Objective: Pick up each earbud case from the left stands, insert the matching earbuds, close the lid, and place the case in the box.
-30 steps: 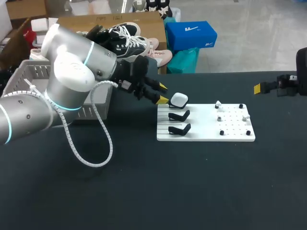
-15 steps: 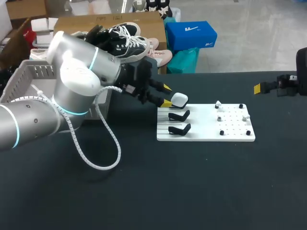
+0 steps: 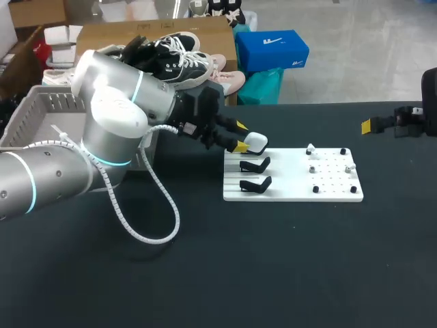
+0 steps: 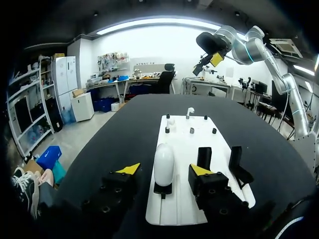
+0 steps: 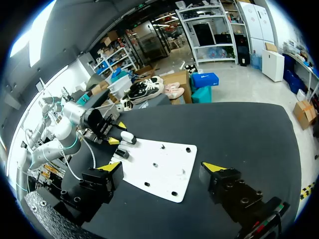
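The board [image 3: 293,188] lies mid-table, with the basket [image 3: 42,108] behind it to the left. At the board's left end, the front stand [image 3: 255,183], middle stand [image 3: 255,165] and case [image 3: 256,142] line up front to back. The left gripper [image 3: 240,136] straddles the case with a gap on each side. Small pieces [image 3: 313,169], perhaps earbuds, dot the board's right half. The right gripper [image 3: 369,125] sits far right, well apart.

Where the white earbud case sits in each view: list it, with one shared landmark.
Head view: white earbud case at the white board's left rear corner.
Left wrist view: case between the left gripper's open fingers.
Right wrist view: case off to the left, at the board's left end.
Shared landmark: the white board.
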You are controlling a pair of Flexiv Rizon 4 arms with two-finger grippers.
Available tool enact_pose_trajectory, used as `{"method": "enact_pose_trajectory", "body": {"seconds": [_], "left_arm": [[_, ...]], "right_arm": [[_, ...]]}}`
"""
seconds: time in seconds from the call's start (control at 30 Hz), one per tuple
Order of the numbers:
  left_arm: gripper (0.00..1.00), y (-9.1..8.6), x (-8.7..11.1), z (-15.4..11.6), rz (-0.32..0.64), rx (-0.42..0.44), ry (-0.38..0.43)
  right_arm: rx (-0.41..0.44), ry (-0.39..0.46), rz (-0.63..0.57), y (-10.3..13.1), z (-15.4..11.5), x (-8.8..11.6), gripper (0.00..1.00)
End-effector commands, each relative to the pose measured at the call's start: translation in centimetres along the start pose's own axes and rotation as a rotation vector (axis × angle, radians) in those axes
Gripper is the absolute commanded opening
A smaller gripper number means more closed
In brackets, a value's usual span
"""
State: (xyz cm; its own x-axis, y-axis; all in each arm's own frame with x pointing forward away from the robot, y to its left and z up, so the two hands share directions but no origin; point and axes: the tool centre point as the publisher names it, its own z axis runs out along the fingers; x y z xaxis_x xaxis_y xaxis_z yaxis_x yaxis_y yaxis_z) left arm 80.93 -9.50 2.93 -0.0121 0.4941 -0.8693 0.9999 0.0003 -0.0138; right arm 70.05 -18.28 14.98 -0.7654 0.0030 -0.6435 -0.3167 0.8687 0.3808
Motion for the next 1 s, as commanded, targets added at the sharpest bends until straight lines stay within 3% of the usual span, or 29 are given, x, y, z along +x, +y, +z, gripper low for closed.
{"method": "enact_pose_trajectory", "body": {"seconds": [0.03, 0.1, 0.57, 0.87, 1.0], "left_arm": [[0.61, 0.54, 0.19, 0.6, -0.001, 0.008, -0.002], [0.52, 0.53, 0.31, 0.73, -0.004, 0.01, -0.002], [0.44, 0.82, 0.37, 0.95, -0.009, 0.023, -0.005], [0.53, 0.99, 0.6, 1.16, -0.005, 0.027, -0.001], [0.51, 1.08, 0.61, 1.31, -0.002, 0.028, -0.001]], "right_arm": [[-0.004, 0.001, -0.002, -0.12, -0.02, 0.01, 1.0], [-0.004, 0.001, -0.002, -0.12, -0.02, 0.01, 1.0], [-0.004, 0.001, -0.002, -0.12, -0.02, 0.01, 1.0], [-0.004, 0.001, -0.002, -0.12, -0.02, 0.01, 1.0], [-0.004, 0.001, -0.002, -0.12, -0.02, 0.01, 1.0]]}}
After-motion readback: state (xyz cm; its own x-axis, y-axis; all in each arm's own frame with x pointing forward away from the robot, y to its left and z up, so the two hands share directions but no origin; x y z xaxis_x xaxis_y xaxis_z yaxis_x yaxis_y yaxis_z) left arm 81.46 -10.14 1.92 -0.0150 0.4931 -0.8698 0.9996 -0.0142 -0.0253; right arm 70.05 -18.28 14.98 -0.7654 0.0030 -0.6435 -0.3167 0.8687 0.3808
